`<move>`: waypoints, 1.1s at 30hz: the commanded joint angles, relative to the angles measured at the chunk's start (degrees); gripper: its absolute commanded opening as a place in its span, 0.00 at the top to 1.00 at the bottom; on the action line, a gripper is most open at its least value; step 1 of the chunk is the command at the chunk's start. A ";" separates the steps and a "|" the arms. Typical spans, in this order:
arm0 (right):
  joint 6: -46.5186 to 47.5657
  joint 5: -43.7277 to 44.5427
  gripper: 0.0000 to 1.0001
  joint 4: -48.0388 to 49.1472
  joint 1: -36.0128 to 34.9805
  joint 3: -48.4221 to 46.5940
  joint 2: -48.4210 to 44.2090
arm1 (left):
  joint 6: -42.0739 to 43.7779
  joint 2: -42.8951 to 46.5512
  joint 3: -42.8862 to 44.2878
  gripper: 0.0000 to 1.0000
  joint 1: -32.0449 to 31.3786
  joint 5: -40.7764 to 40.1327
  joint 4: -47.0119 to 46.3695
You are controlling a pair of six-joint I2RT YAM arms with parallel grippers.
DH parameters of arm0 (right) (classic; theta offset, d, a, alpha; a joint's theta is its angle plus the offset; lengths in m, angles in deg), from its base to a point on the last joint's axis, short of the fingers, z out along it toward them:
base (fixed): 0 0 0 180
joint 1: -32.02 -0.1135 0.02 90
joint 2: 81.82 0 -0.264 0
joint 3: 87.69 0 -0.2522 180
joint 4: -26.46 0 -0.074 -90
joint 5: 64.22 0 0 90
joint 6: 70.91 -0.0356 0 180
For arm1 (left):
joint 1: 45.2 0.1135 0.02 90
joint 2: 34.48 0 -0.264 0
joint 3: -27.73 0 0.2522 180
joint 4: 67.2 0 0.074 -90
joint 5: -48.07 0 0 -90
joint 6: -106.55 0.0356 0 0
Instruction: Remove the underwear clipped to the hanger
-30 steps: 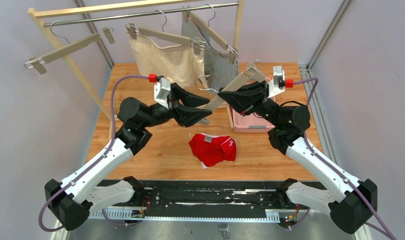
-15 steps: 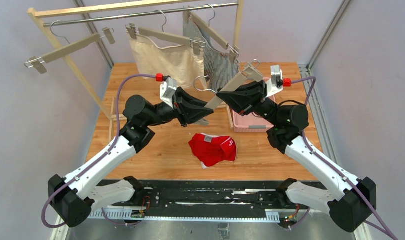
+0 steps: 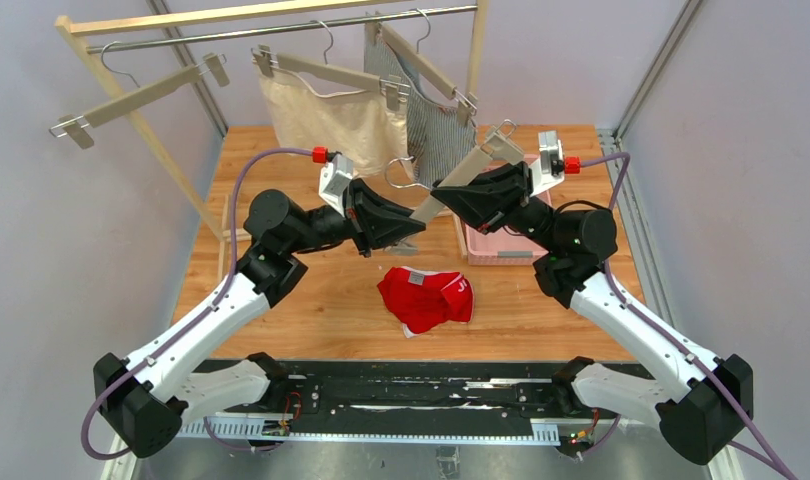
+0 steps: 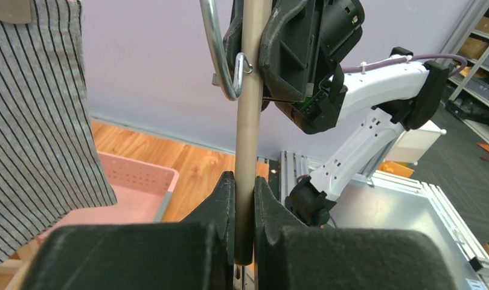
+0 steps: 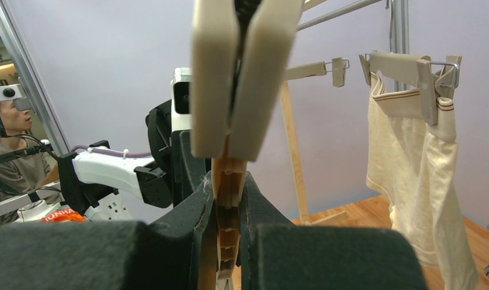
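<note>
The red boxer shorts point(image 3: 427, 297) lie loose on the table. The cream pair point(image 3: 333, 118) and the pinstriped pair point(image 3: 437, 135) hang clipped to hangers on the rail; they also show in the wrist views, cream point(image 5: 418, 175) and pinstriped point(image 4: 37, 133). A bare beige hanger point(image 3: 459, 182) is held in the air between both arms. My left gripper point(image 3: 409, 232) is shut on its lower end point(image 4: 247, 181). My right gripper point(image 3: 449, 190) is shut on its bar point(image 5: 229, 199) near the upper clip point(image 3: 500, 143).
A pink basket point(image 3: 501, 240) sits on the table under the right arm. An empty hanger point(image 3: 131, 97) hangs at the left of the wooden rack point(image 3: 141, 130). The metal rail point(image 3: 281, 27) runs across the back.
The left gripper has closed on the hanger over the last second. The right gripper and the held hanger have hardly moved.
</note>
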 commanded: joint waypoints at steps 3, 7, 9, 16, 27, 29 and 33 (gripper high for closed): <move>2.34 2.94 0.98 0.18 -0.92 -1.75 0.28 | 1.67 1.92 3.45 1.00 -0.34 -0.57 9.48; 2.56 3.38 0.61 -0.20 -0.94 -1.54 0.46 | 4.11 4.65 4.05 1.00 -0.30 -1.68 13.09; 2.70 3.40 0.36 -0.66 -0.94 -1.40 0.54 | 6.35 5.71 5.28 1.00 -0.34 -2.79 16.62; 4.08 1.42 0.31 -5.00 -0.90 -2.30 2.03 | 14.89 7.89 10.81 1.00 -0.32 -9.27 33.74; 34.69 13.16 0.29 -51.57 -12.57 -8.87 2.15 | 21.69 12.50 19.82 1.00 -0.30 -25.84 56.15; 37.74 21.14 0.29 -56.31 -15.06 -7.84 1.15 | 22.11 12.72 22.05 1.00 -0.32 -30.48 61.87; 38.97 31.11 0.28 -62.04 -16.77 -3.90 -1.83 | 21.60 13.57 25.71 1.00 -0.30 -38.42 71.64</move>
